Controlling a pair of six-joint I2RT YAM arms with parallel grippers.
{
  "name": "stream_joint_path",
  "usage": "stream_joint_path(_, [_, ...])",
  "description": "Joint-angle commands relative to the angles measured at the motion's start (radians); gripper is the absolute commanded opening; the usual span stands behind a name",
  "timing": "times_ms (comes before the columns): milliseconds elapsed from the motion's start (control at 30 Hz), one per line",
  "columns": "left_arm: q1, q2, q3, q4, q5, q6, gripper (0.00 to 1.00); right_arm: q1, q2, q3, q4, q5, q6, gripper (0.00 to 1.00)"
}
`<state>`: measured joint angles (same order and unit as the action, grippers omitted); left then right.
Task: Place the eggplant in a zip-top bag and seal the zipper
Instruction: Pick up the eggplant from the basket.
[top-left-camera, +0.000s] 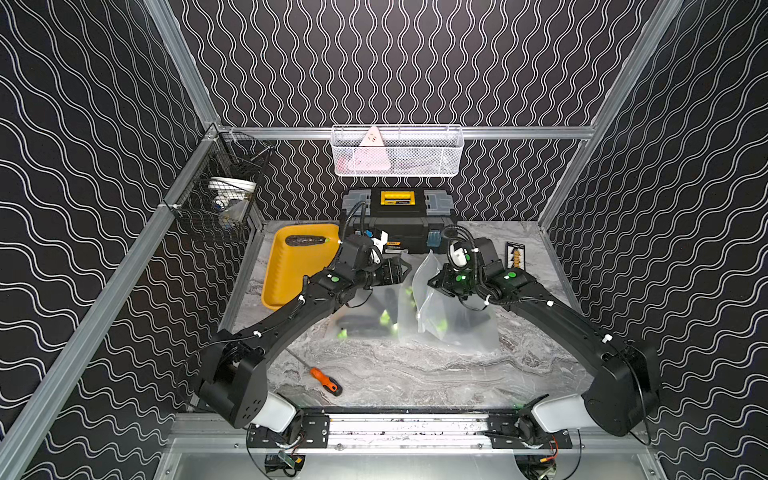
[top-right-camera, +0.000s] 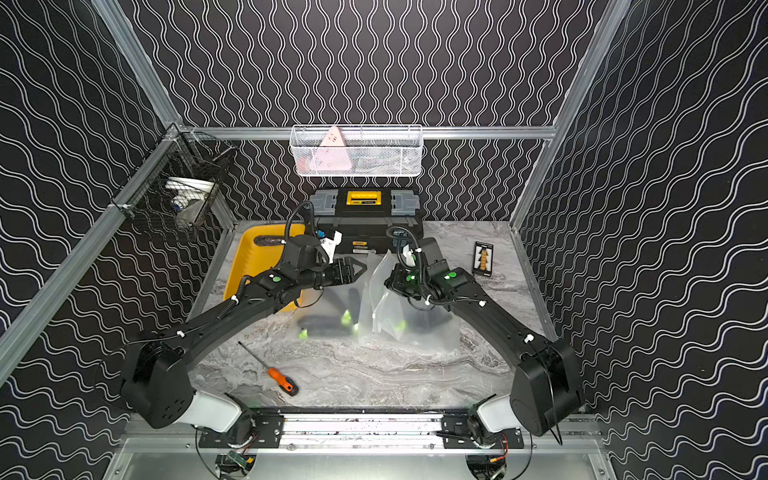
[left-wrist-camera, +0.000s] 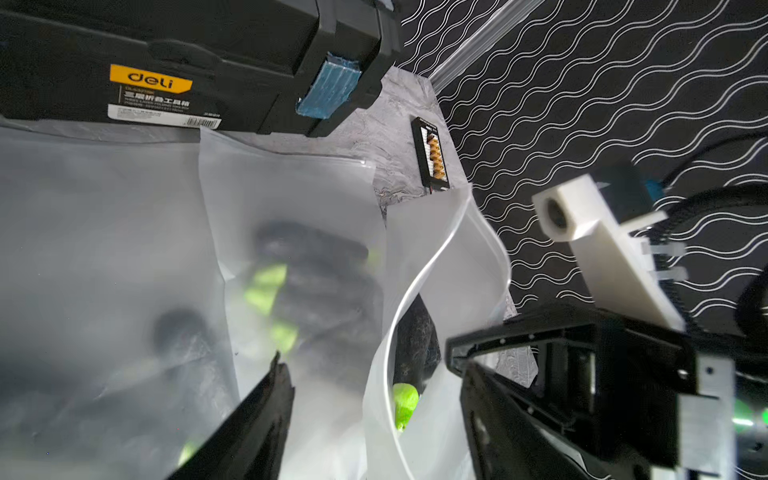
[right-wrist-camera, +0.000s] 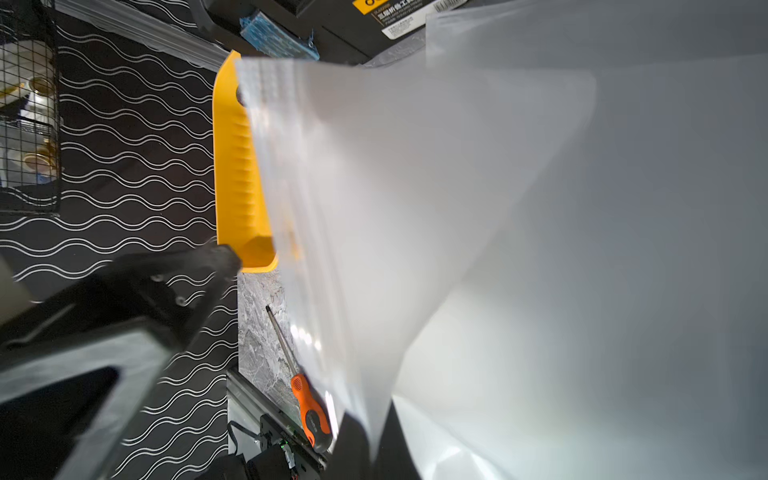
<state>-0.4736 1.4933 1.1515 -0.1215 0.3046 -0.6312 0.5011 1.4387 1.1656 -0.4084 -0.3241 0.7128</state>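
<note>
Marble-patterned tabletop (top-left-camera: 415, 374), both arms reaching from the near rail forward and inward, forearms angled toward the middle. Left arm: wrist roughly level, left gripper (top-right-camera: 362, 270) pointing across at the bag mouth, jaws spread apart with nothing between them but the bag's loose rim. Right arm mirrors it, wrist turned inward; right gripper (top-left-camera: 432, 282) is clenched on the zip-top bag (top-left-camera: 420, 291), holding it raised on edge above the table. Left wrist view shows the bag mouth gaping, and the eggplant (left-wrist-camera: 415, 340) sits inside it, dark body with green stem end low. A second eggplant (top-left-camera: 305, 240) lies at the far end of the yellow tray (top-left-camera: 282, 274). More filled bags (top-left-camera: 365, 320) lie flat beneath both grippers. Black toolbox (top-left-camera: 399, 220) at the rear; orange-handled screwdriver (top-left-camera: 326, 380) near the front.
</note>
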Motion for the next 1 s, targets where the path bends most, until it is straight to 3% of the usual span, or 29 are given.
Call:
stream_joint_path(0, [0.011,0.013,0.046,-0.124,-0.201,0.028,0.73,-0.005,-0.007,0.010,-0.036,0.046,-0.026,0.04])
stream_joint_path(100, [0.039,0.041,0.108,-0.265,-0.470,0.065,0.77,-0.009,-0.006,-0.005,-0.018,0.036,-0.020,0.04])
stream_joint_path(167, [0.095,0.055,0.118,-0.290,-0.538,0.047,0.79,-0.008,0.001,-0.010,-0.012,0.027,-0.020,0.04])
stream_joint_path(367, [0.277,0.120,0.105,-0.236,-0.568,-0.048,0.80,-0.008,0.017,-0.006,0.000,0.012,-0.031,0.04])
stream_joint_path(500, [0.381,0.194,0.109,-0.134,-0.510,-0.115,0.80,-0.008,0.033,0.006,-0.002,0.000,-0.046,0.04])
stream_joint_path(967, [0.482,0.604,0.474,-0.141,-0.562,-0.105,0.81,-0.010,0.083,0.033,-0.008,-0.016,-0.098,0.05])
